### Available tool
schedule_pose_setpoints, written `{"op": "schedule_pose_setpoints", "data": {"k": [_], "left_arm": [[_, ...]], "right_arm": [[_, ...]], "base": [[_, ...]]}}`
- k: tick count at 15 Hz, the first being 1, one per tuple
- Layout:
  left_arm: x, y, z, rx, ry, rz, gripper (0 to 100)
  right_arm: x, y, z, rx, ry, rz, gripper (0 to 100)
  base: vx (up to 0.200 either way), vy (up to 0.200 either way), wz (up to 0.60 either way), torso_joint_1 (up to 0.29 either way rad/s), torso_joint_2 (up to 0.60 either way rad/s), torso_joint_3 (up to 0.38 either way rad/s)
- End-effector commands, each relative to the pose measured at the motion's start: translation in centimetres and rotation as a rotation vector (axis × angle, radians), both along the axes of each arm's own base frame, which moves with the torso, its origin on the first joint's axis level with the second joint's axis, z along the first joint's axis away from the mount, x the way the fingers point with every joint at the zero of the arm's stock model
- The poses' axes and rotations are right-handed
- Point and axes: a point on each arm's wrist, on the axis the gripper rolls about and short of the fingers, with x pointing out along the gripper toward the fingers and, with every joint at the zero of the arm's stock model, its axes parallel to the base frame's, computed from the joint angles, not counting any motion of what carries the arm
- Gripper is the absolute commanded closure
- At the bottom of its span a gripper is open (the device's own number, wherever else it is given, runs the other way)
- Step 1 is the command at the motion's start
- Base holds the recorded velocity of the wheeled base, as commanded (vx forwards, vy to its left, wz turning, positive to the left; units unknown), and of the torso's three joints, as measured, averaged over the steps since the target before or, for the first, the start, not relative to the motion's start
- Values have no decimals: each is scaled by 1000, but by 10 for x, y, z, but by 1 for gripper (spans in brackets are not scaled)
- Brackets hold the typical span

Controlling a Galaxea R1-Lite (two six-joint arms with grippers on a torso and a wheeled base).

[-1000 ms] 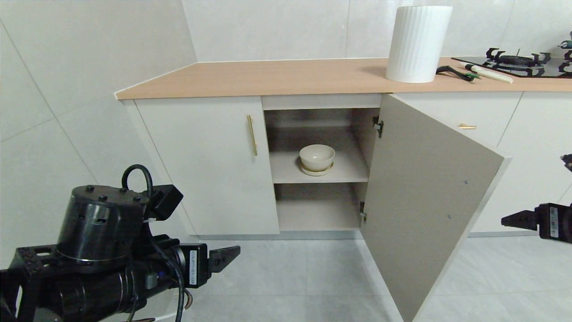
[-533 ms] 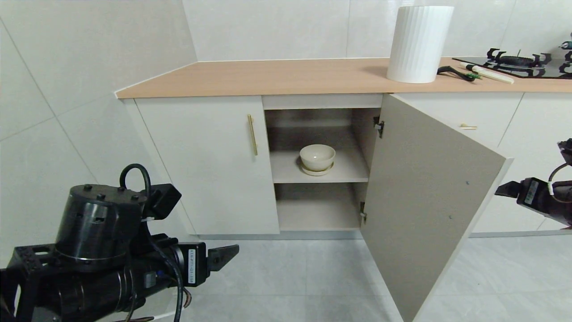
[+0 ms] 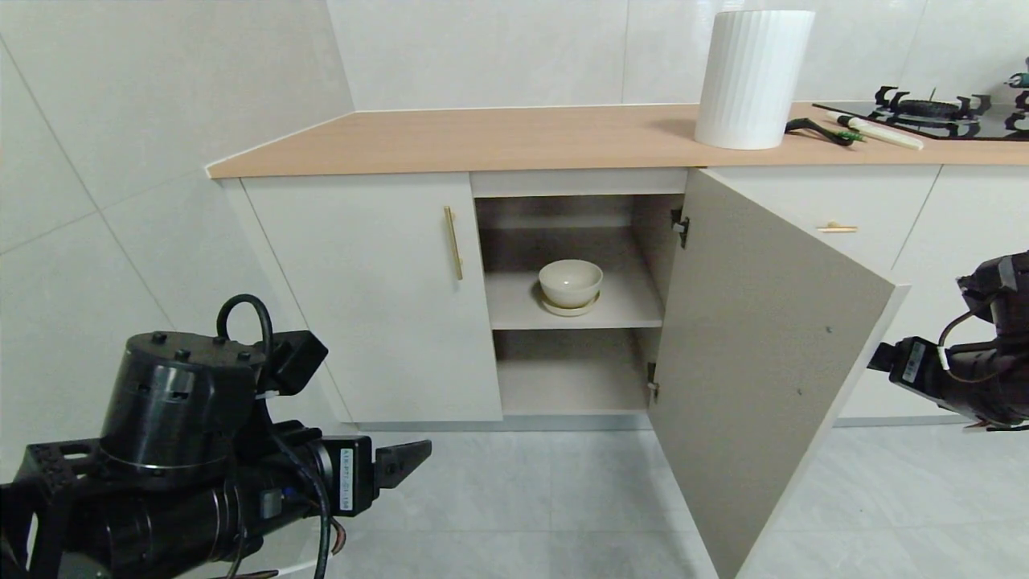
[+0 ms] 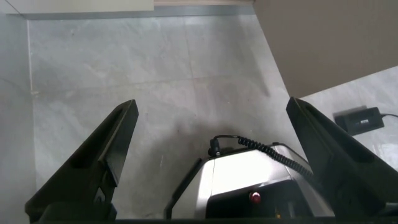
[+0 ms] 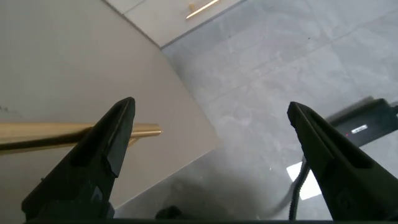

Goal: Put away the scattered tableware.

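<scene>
Left gripper, jaws wide apart, hangs above the floor at seven o'clock. Right gripper, jaws apart, is near the open door's brass handle at three o'clock. A smooth, round cream bowl sits on a matching saucer on the upper cabinet shelf.

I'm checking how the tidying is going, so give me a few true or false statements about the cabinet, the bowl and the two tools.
1. The bowl sits on the upper shelf. True.
2. The cabinet door is shut. False: it stands open.
3. The left tool is clamped on something. False: it is open and empty.
4. A white ribbed container stands on the countertop. True.
5. The right tool is open near the door's brass handle. True.
</scene>
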Motion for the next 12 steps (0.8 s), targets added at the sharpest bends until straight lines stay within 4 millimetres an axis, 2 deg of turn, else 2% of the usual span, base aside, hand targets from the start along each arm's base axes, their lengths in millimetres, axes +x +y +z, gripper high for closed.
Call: {"op": "schedule_pose_setpoints", "data": {"k": [1,4,7,9,12], "left_arm": [[0,1,1,-3,-4,2,0],[-2,2,4,-10,-16,4,0],[-4,3,7,-18,-29,4,0],[-6,4,10,-19,-42,0,0],[-6,4,11,-19,-45,-1,0]], "right_arm": [[-4,16,-1,15,1,50,0],[-12,40,4,21,-19,142,0],[-12,64,5,38,-30,219,0],[-6,94,4,28,-68,327,0],[8,129,2,-16,-70,434,0]], "base": [[0,0,0,0,0,0],[0,0,0,0,0,0],[0,0,0,0,0,0],[0,0,0,0,0,0],[0,0,0,0,0,0]]}}
